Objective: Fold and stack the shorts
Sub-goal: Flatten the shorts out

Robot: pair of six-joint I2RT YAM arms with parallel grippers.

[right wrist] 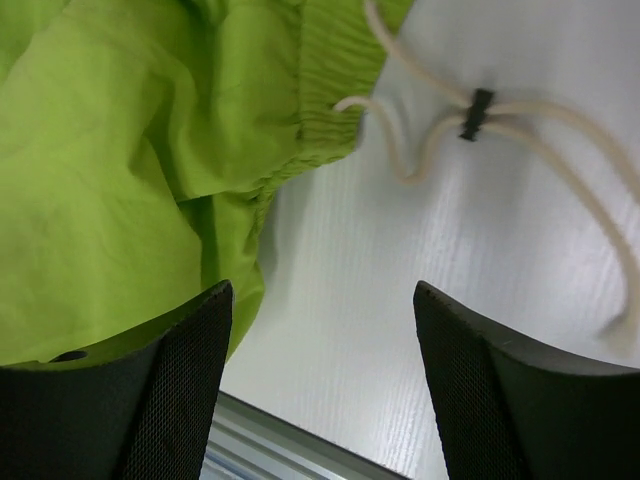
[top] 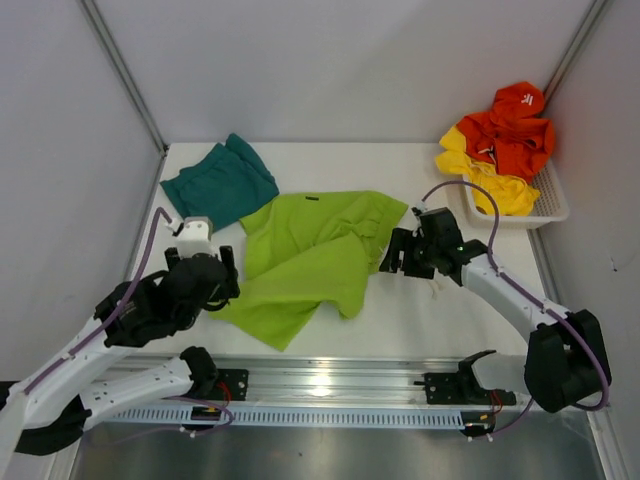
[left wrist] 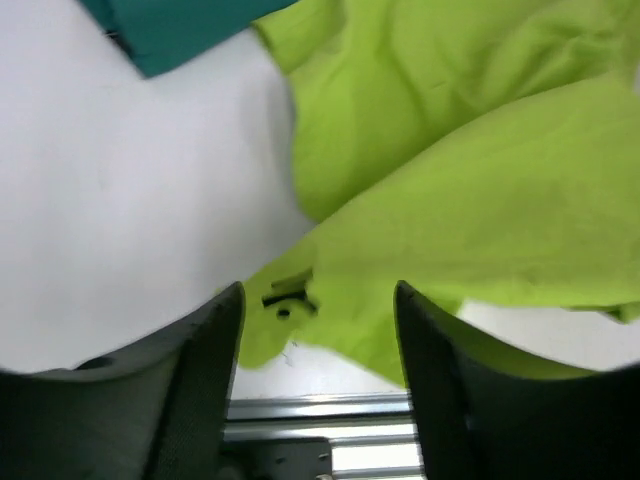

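Note:
The lime green shorts (top: pixel 315 262) lie spread and rumpled in the middle of the table, partly folded over themselves. The teal shorts (top: pixel 220 182) lie folded at the back left. My left gripper (top: pixel 226 272) hovers at the green shorts' left edge. In the left wrist view it (left wrist: pixel 318 290) is open, with the green fabric (left wrist: pixel 470 180) below and beyond its fingers. My right gripper (top: pixel 393 254) hangs at the shorts' right edge, open (right wrist: pixel 322 287) over bare table beside the elastic waistband (right wrist: pixel 325 90). A cream drawstring (right wrist: pixel 470 110) with a black toggle lies loose on the table.
A white plastic basket (top: pixel 553 205) at the back right holds orange (top: pixel 512 125) and yellow (top: pixel 490 178) garments. A metal rail (top: pixel 330 385) runs along the near table edge. White walls enclose the table at the back and sides.

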